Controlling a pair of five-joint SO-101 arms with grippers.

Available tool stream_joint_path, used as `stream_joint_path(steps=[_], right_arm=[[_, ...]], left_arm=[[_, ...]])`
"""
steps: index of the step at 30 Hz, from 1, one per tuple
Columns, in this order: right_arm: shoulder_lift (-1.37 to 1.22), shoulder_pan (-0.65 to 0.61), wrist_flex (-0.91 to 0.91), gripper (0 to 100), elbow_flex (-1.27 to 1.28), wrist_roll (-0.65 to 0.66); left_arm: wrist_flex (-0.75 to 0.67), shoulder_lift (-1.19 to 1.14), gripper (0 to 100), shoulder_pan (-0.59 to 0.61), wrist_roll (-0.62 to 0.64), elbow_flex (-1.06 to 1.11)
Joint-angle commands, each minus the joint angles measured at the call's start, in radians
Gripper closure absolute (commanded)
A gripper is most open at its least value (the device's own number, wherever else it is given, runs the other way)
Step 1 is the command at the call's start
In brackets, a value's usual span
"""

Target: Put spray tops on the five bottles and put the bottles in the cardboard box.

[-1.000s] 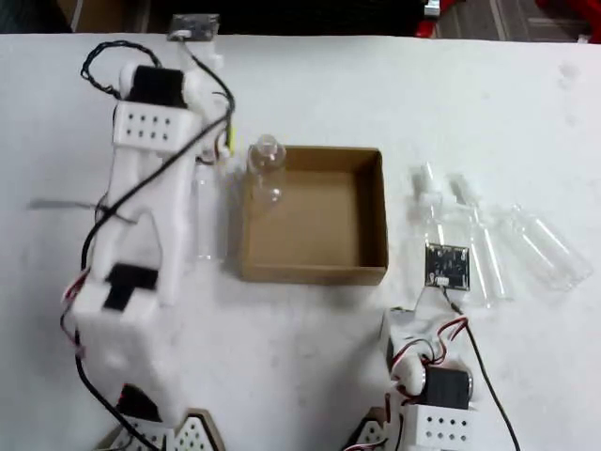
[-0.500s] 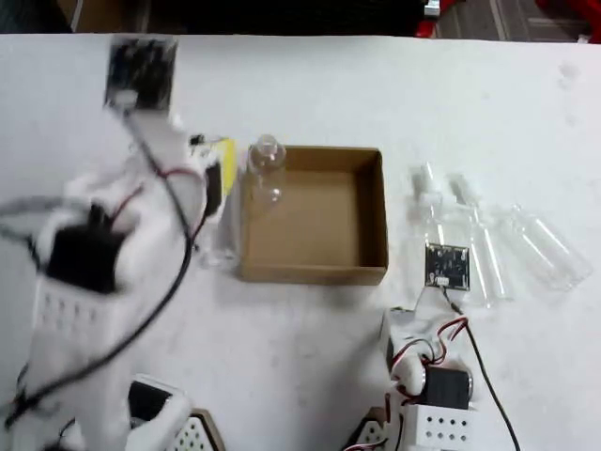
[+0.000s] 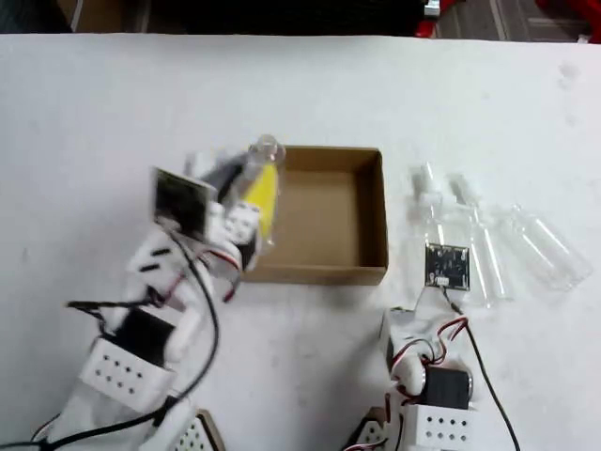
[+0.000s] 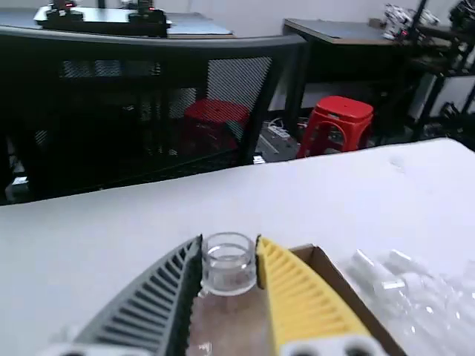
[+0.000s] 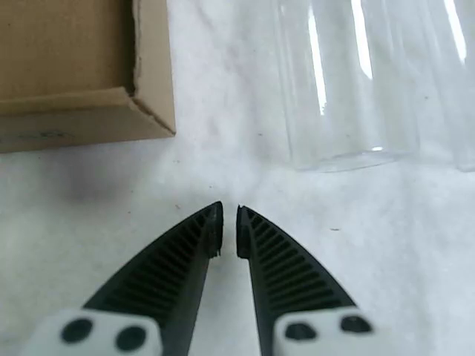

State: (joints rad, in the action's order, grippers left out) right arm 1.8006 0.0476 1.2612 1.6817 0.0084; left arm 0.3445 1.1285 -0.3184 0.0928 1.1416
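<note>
Left pincer clamps bottle at cardboard box edge.

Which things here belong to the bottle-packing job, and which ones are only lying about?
Job: cardboard box; capless bottle in the left gripper; clear bottles lying beside the box.
Not the job: red stool; black mesh chair.

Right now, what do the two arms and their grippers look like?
The left arm and right arm are white printed shells with black servo motors, trailing black and red cables, and a grid of small holes near the base. The left gripper has a grey finger and a yellow finger, both ribbed. The right gripper has two black ribbed fingers.
</note>
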Motion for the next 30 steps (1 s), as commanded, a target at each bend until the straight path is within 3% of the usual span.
stream_joint_path(steps=[1, 4, 7, 13, 17, 22, 30], right_arm=[[0.002, 0.001, 0.007, 98.1, 0.008, 0.011], [0.002, 0.001, 0.007, 98.1, 0.008, 0.011], [0.002, 0.001, 0.007, 98.1, 0.008, 0.011], [0.002, 0.001, 0.007, 98.1, 0.008, 0.011], [0.002, 0.001, 0.007, 98.1, 0.008, 0.011], [0.002, 0.001, 0.007, 98.1, 0.008, 0.011], [0.002, 0.001, 0.007, 98.1, 0.008, 0.011]], left_arm=[[-0.379, 0.015, 98, -0.058, -0.112, 0.167], [-0.612, 0.015, 98, -0.064, -0.155, 0.316], [-0.738, 0.015, 98, -0.061, -0.16, 0.422], [-0.686, 0.015, 98, -0.064, -0.152, 0.443], [-0.657, 0.013, 98, -0.065, -0.043, 0.446], [-0.646, -0.004, 98, -0.047, -0.032, 0.442], [-0.798, -0.308, 98, -0.045, -0.032, 0.367]])
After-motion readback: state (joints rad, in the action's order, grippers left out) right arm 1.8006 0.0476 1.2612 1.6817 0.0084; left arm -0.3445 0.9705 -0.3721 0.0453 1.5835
